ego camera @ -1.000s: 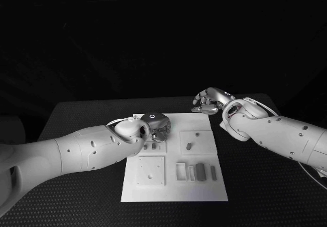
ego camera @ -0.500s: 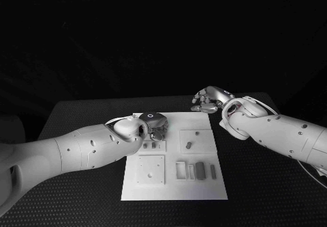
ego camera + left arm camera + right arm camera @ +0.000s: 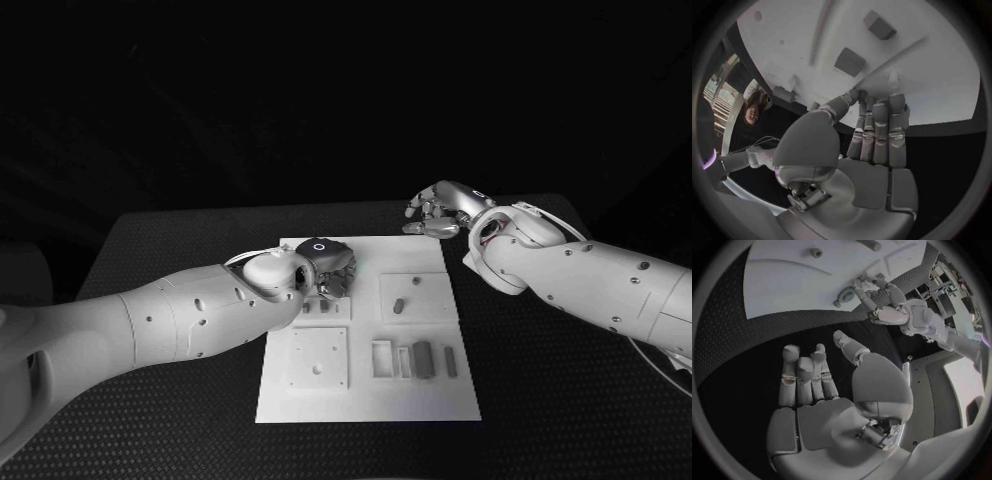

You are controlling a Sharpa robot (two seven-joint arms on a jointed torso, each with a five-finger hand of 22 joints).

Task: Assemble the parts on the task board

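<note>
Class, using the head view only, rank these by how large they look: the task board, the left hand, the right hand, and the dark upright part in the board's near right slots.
1. task board
2. left hand and right hand: alike, unranked
3. dark part

The table (image 3: 173,400) is black with a finely dotted, textured top, and its far edge shows as a pale line against the dark behind. The board (image 3: 433,405), a white rectangular plate, lies flat on it near the middle, its long sides running away from the robot. The board's near corners sit well inside the table's near edge, and bare table shows on both sides of it. In the right wrist view the same dotted table (image 3: 729,340) runs up to the board's (image 3: 773,285) straight white edge, which lies flush on it.
</note>
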